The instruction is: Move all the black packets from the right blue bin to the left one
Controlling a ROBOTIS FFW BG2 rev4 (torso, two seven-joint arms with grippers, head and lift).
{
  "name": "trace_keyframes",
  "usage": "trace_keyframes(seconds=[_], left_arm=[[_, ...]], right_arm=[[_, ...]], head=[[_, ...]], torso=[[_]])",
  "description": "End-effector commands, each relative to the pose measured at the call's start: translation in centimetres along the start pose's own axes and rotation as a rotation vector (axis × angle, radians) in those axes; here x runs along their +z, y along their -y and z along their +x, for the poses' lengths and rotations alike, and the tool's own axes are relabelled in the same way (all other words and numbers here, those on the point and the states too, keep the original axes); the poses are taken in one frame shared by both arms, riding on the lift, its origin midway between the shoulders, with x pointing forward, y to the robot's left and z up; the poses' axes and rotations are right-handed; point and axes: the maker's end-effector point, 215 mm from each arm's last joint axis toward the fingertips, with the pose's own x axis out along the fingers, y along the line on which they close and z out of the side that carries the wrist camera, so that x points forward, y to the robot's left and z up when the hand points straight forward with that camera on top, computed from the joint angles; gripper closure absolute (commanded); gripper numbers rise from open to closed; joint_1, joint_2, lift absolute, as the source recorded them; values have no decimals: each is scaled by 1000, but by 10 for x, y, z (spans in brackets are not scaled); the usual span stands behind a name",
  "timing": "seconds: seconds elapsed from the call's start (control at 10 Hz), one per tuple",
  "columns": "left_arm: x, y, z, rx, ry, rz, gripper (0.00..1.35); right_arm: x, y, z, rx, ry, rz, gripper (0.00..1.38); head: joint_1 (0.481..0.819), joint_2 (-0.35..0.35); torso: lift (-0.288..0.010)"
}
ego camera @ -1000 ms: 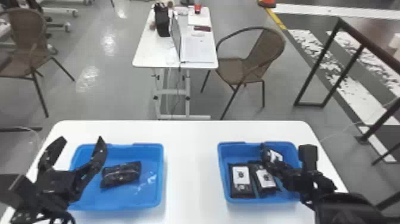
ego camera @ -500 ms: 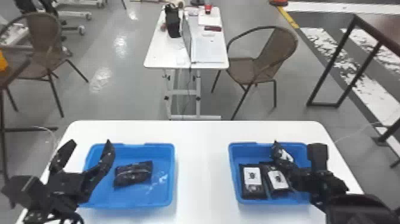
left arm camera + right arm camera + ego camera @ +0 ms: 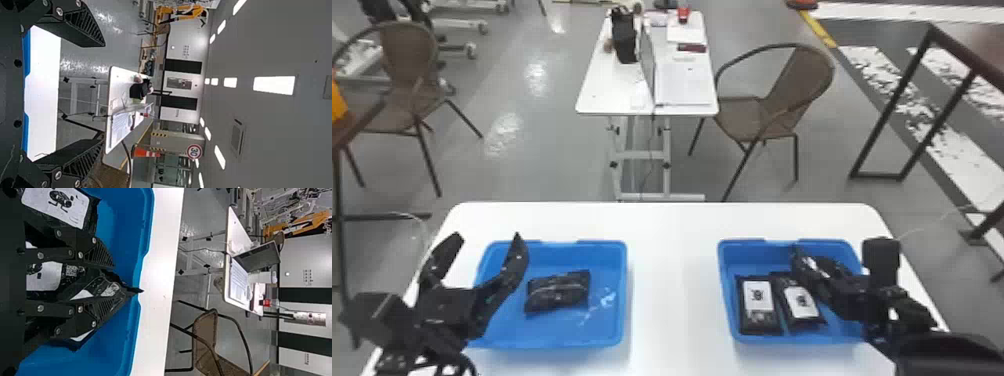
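In your right gripper (image 3: 824,275): a held packet (image 3: 107,289), partly masked by the closed fingers.
Can't tell whether the white patch beside one finger is another packet. Around that gripper, right blue bin (image 3: 724,280); two labelled packets (image 3: 759,305) inside, toward your left gripper (image 3: 487,237), which is open at left blue bin (image 3: 624,300), one black packet (image 3: 558,291) inside. White table (image 3: 677,280) between.

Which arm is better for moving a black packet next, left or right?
Right, I think. The right gripper is in the right blue bin, with a black packet between its fingers. The left gripper is over by the left bin.
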Motion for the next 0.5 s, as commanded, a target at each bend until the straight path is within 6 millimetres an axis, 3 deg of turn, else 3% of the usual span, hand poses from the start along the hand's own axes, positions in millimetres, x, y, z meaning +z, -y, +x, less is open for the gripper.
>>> trace_keyframes(seconds=[0.0,0.2,0.4], left_arm=[[1,0,0,1,3,-2,167],[0,3,1,-2,1,-9,167],[0,5,2,-6,0,-13,167]], right_arm=[[4,5,-16,-16,8,-34,-1],[-15,36,-30,-94,-59,-91,211],[-38,56,-32,-81,-119,-74,220]], head=[[695,-40],[695,-58],[695,-89]], torso=[[0],[0],[0]])
